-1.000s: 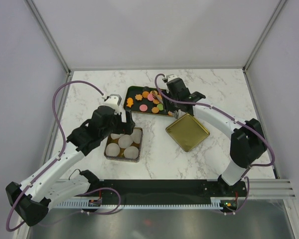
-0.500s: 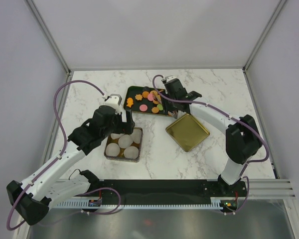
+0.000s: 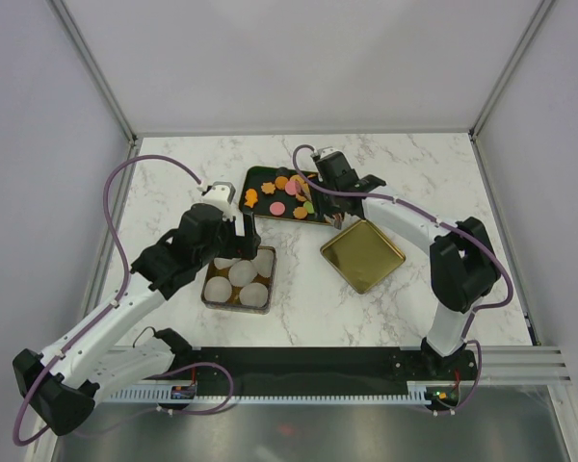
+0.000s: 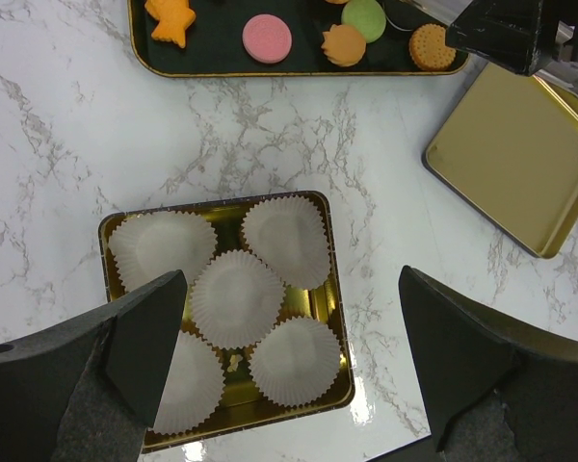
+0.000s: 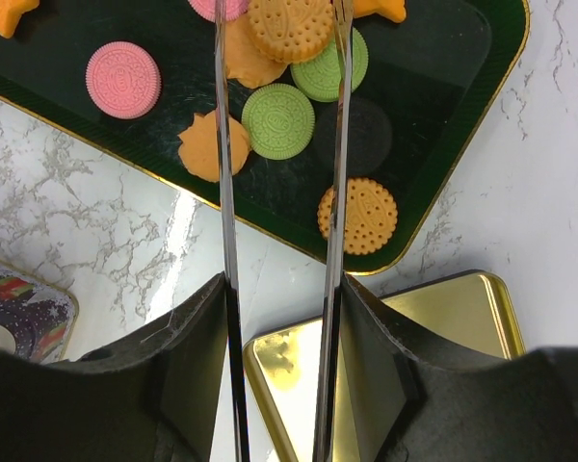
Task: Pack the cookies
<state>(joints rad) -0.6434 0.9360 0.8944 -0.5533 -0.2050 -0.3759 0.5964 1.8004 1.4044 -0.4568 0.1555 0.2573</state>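
**Right blades are straddling a round orange biscuit on the tray**

The cookies (image 3: 291,195) are lying flat on the dark gold-rimmed tray (image 5: 433,58), upper centre of the overhead view, none yet in the tin. In the right wrist view, a round orange biscuit (image 5: 289,27) is sitting at the top edge of the frame, directly between the two thin blades of the right gripper (image 5: 281,19). The blades are standing partly apart and running straight up the frame. The right one is lying close along the biscuit's edge, and a sliver of gap is showing on the left. Nothing is looking pinched yet. Being round, the biscuit is offering no long axis to line up with, so a plain squeeze across it is probably what is coming.

Room is looking tight. The biscuit is overlapping neighbours, two green cookies (image 5: 279,120) are lying just below it between the blades, and the glossy tray is likely letting flat pieces slide.

The right arm is the nearer one by far. The left gripper (image 4: 289,289) is hanging spread wide and holding nothing above the gold tin (image 4: 313,303) of white paper cups (image 4: 236,296), lower left of the tray. The gold lid (image 3: 362,254) is lying separately at centre right on the marble table (image 3: 414,173).
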